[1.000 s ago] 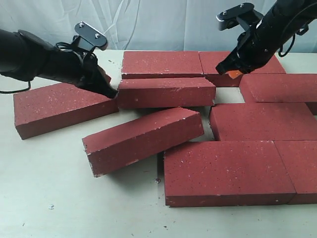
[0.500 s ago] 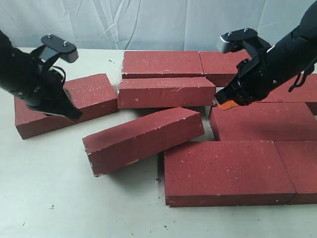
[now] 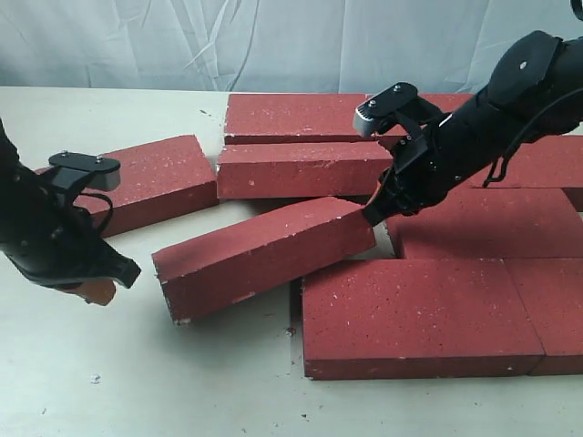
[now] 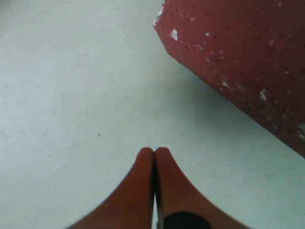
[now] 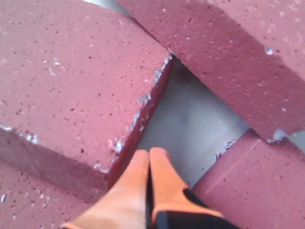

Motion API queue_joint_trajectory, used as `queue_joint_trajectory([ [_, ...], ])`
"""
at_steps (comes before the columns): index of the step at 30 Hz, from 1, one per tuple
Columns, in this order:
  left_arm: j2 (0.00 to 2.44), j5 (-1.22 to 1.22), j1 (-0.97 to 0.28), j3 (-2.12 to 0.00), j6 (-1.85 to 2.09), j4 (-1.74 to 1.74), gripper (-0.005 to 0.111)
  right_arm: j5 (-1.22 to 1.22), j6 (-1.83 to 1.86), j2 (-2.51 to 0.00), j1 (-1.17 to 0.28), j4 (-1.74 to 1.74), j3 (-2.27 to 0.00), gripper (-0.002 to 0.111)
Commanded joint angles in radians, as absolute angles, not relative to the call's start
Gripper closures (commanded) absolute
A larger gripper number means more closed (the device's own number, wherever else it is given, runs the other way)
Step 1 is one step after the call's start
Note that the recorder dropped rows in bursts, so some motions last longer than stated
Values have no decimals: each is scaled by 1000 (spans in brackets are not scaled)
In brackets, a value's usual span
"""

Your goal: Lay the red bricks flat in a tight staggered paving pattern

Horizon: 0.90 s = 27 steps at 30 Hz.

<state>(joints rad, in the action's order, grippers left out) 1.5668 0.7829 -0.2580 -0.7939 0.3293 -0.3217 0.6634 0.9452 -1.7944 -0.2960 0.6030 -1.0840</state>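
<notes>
Several red bricks lie on the table. One tilted brick (image 3: 264, 255) sits askew in the middle, its right end propped on the front brick (image 3: 414, 314). My right gripper (image 3: 373, 217) is shut, its orange tips (image 5: 149, 153) right at that raised end (image 5: 71, 81), over the gap of bare table (image 5: 190, 119) between bricks. My left gripper (image 3: 98, 289) is shut and empty, low over the table left of the tilted brick, whose corner (image 4: 248, 57) shows in the left wrist view beyond the closed fingertips (image 4: 154, 151).
A separate brick (image 3: 146, 182) lies at the left. Two bricks (image 3: 296, 116) (image 3: 305, 168) lie at the back, and more bricks (image 3: 487, 223) are packed on the right. A white backdrop (image 3: 273, 36) closes the far side.
My left gripper has moved off the left brick, forward and down to the table. My right gripper has swung left and down from the back right to the tilted brick's raised end.
</notes>
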Motion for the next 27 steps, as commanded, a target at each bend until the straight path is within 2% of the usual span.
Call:
queue_joint_trajectory([
  [1,1561,735,-283,-772,323,-360,107,616,959,-1810,-310,586,-1085,109],
  [9,1565,656,-368,-769,323,-382,107,636,959,-1829,-310,612,-1085,109],
  [19,1565,583,-380,-769,482,-558,107,719,973,-1829,-370,677,-1113,109],
  [27,1486,750,-357,-828,367,-373,107,753,975,-1829,-461,707,-1137,109],
])
